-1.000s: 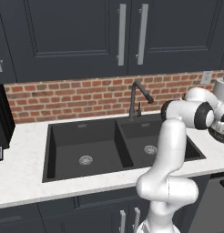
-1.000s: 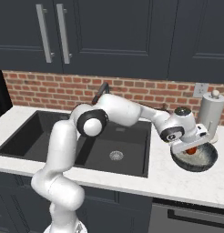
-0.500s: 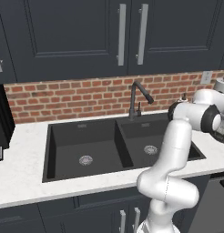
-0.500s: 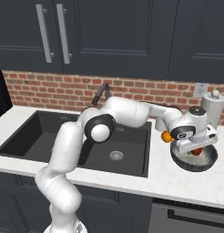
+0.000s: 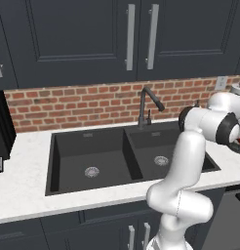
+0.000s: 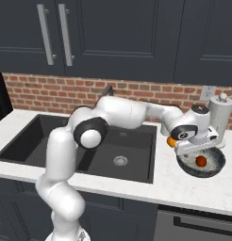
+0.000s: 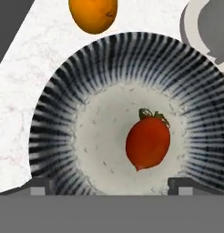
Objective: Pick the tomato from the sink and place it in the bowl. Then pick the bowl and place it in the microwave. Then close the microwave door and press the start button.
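Note:
The red tomato [image 7: 148, 142] lies free on the pale floor of the striped bowl [image 7: 63, 104], its stem end up. The bowl [image 6: 215, 165] stands on the white counter to the right of the black sink [image 6: 89, 146], with the tomato [image 6: 200, 161] inside it. My gripper [image 6: 198, 148] hovers just over the bowl and is open. Its fingertips [image 7: 41, 186] stand wide apart on either side of the tomato and touch nothing. In the left base view the hand reaches the right edge, where a bit of the tomato [image 5: 238, 143] shows. The microwave and its door are out of view.
An orange fruit [image 6: 171, 141] lies on the counter just left of the bowl. A grey canister [image 6: 219, 115] stands behind the bowl against the brick wall. The dark faucet [image 5: 146, 105] rises behind the sink [image 5: 107, 156]. A black box-like thing [image 5: 2, 128] stands at the counter's left end.
The hand moved right over the bowl with the tomato between its fingers. The fingers have since spread, and the tomato now lies in the bowl.

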{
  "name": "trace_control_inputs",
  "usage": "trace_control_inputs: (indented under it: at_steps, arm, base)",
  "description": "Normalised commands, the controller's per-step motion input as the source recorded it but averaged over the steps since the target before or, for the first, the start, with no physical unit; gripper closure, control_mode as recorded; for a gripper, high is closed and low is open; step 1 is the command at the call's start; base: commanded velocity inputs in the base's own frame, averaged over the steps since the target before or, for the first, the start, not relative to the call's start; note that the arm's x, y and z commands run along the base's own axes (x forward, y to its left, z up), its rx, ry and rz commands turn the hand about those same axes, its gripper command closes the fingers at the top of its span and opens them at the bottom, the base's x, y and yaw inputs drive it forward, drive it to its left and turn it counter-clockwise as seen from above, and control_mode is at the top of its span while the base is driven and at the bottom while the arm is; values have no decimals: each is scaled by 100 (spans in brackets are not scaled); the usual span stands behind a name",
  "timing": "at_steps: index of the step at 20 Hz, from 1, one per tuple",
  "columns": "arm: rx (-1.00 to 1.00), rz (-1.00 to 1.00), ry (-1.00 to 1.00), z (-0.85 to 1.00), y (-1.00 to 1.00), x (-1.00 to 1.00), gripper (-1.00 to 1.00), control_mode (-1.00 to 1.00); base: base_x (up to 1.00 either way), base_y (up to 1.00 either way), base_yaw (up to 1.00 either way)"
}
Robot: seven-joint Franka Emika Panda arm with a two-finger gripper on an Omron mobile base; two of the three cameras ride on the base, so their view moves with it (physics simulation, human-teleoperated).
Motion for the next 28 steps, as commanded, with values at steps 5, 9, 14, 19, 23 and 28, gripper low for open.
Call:
trace_control_inputs:
  at_steps: [5, 9, 14, 19, 23, 28]
  arm:
    - [-10, 5, 3, -34, 99, -43, -100, -100]
    - [-9, 0, 1, -5, 49, 9, -100, -100]
    - [-9, 0, 0, -12, -1, 46, -100, -100]
    - [-6, 0, 0, 0, -35, 46, -100, -100]
    - [-1, 0, 0, -7, -59, 24, -100, -100]
    - [0, 0, 7, -31, -63, 13, -100, -100]
  base:
    - [0, 0, 0]
    - [0, 0, 0]
    - [0, 0, 0]
    - [0, 0, 0]
    - [0, 0, 0]
    - [0, 0, 0]
